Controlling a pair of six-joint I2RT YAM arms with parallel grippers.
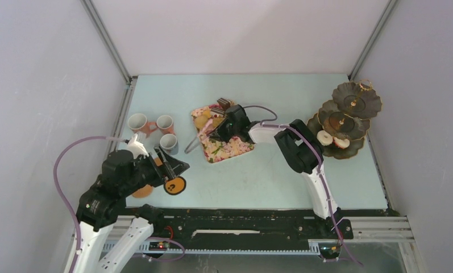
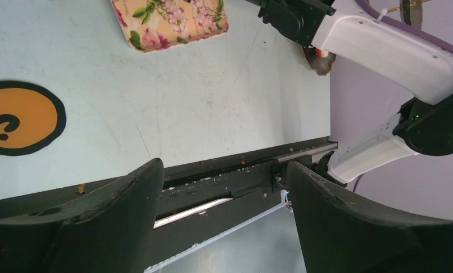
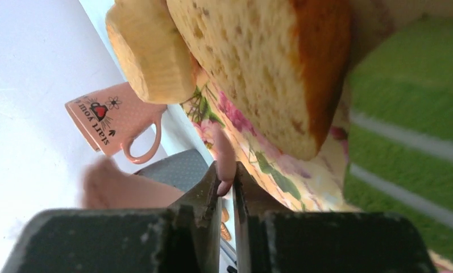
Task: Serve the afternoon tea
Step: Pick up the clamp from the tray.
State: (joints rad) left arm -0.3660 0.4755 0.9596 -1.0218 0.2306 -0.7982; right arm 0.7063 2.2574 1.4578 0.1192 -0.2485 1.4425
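Observation:
My right gripper (image 1: 217, 132) reaches over the floral tray (image 1: 235, 150) and is shut on one thin arm of the pink tongs (image 3: 224, 162). Close to it in the right wrist view are a sponge cake slice (image 3: 258, 68), a yellow macaron (image 3: 150, 51) and a green cake slice (image 3: 408, 102). Two pink-orange mugs (image 1: 137, 121) (image 1: 165, 123) and a grey mug (image 1: 168, 142) stand at the left. My left gripper (image 1: 168, 166) hangs open near an orange coaster (image 1: 175, 185), with nothing between its fingers (image 2: 138, 193). The dark three-tier stand (image 1: 346, 116) at the right carries two small donuts (image 1: 325, 137) on its lowest tier.
A second orange coaster (image 1: 141, 191) lies partly under my left arm. The table's black front rail (image 2: 224, 170) runs right below the left gripper. Grey walls close the table in on three sides. The right arm's white link (image 2: 383, 45) crosses the left wrist view.

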